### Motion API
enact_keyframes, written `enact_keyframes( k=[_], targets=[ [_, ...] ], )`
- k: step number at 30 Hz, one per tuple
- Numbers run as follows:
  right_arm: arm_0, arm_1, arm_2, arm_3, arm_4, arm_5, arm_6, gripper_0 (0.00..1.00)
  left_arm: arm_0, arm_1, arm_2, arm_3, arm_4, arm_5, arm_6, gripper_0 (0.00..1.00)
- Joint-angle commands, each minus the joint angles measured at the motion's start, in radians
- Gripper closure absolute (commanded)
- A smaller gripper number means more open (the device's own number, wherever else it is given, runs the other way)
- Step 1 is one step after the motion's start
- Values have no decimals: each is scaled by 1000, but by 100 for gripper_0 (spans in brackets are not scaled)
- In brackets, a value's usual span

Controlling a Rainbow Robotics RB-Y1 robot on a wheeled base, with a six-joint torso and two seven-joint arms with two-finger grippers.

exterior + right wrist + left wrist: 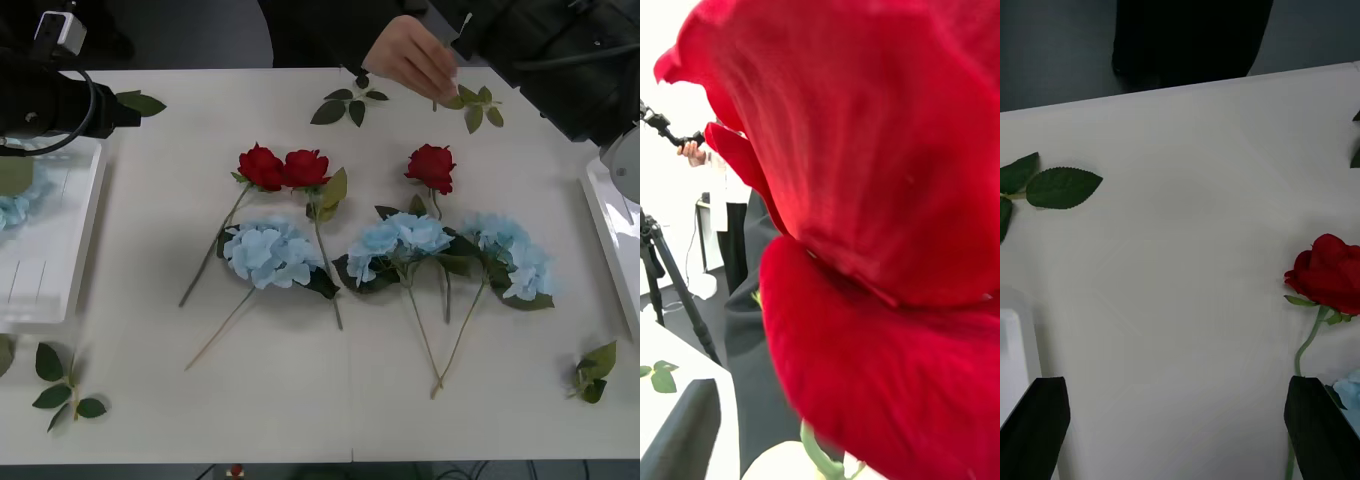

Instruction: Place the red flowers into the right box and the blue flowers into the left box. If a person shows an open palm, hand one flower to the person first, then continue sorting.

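Three red flowers lie on the white tabletop point(150, 400): two heads side by side, one point(260, 165) touching the other point(305, 168), and a third point(432, 167) apart to their right. Just nearer lie three blue flowers in a row, left point(268, 252), middle point(400, 240) and right point(510, 262), the last two touching, their thin stems pointing toward the near edge.

The left box point(60, 280) sits at the tabletop's left edge with another blue flower point(14, 205) inside at its far end. The left arm point(55, 100) hangs over that far end. The left end effector point(1180, 435) is empty, its black fingers point(1034, 427) well apart. The left wrist view looks down on bare tabletop, with a rose point(1330, 274) to one side.

At the far right, the right arm point(560, 60) reaches in. A red rose head point(865, 187) sits right against its wrist camera, with a bit of green stem point(816, 450) under it. The right end effector is open, not clamped on that rose.

A person's hand point(415, 55) at the far edge pinches a thin stem beside a loose leaf sprig point(475, 105). The right box point(605, 230) lies at the right edge.
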Motion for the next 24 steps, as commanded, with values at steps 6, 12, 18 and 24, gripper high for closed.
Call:
enact_keyframes(
  k=[6,12,18,24],
  targets=[
    [23,-81,-25,-45,-96,52,41,0,-16,12,22,-31,8,-5,-41,17],
    [77,-109,-214,-50,-220,440,40,0,-16,12,22,-31,5,-6,-42,5],
    [152,-104,-393,-50,-244,807,-42,0,-16,12,22,-29,5,-6,-42,0],
    [213,-109,-453,-51,-189,1060,-275,0,-16,12,22,-29,7,-6,-44,0]
  ],
)
